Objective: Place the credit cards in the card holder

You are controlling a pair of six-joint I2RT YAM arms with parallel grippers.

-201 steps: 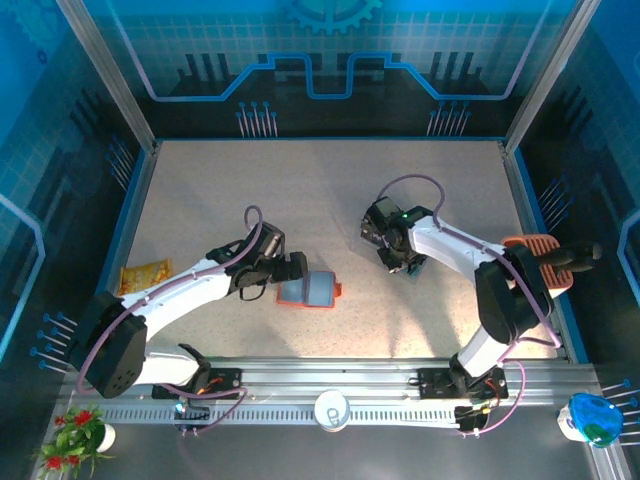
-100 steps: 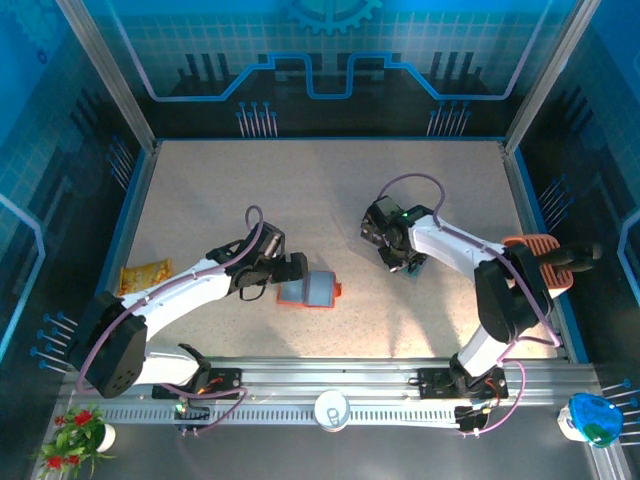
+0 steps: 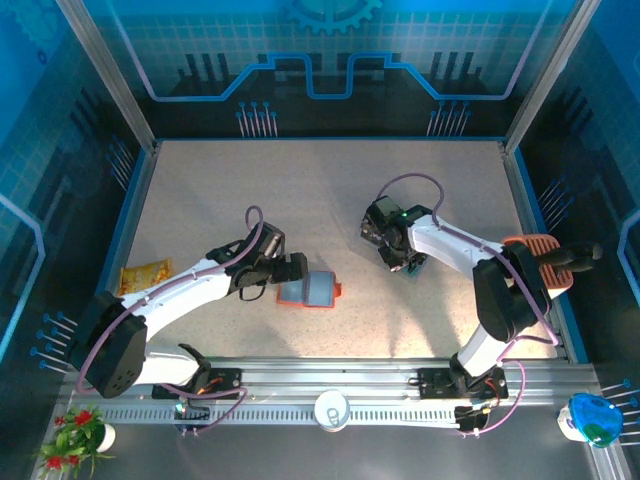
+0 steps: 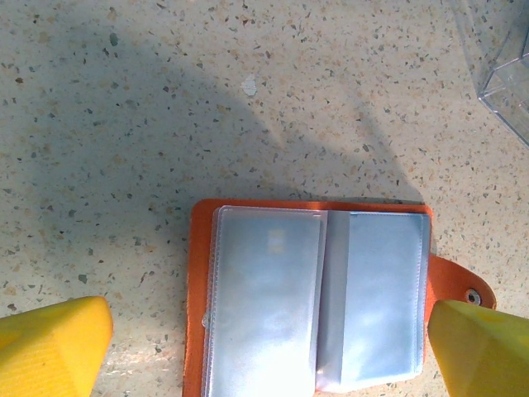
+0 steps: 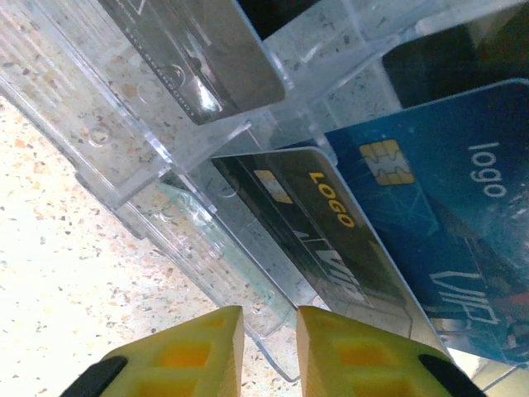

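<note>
Though the right gripper [image 5: 269, 351] has its jaws drawn in to a thin slit, I can't make out whether anything is pinched there. The lower edge of a clear stand [image 5: 124, 157] and a corner of a dark card [image 5: 322, 240] both lie right at the fingertips. That stand, well off to the right of the card holder [image 4: 273, 306], has the credit cards [image 3: 416, 266] standing in its slots. The dark card carries yellow lettering, and a blue card [image 5: 438, 207] is partly covered by it.

Directly above the card holder hangs the left gripper [image 4: 269, 343], jaws spread wide to either side of it and gripping nothing. The holder lies open on the speckled table [image 4: 165, 99], orange cover down and cloudy pockets up. No coloured card shows in them, and the snap tab [image 4: 464, 289] sticks out sideways.

To my eye this is the picking of a card. Next it needs a clean pinch on the dark card alone, not on the stand's wall, then a lift clear of the slot.
</note>
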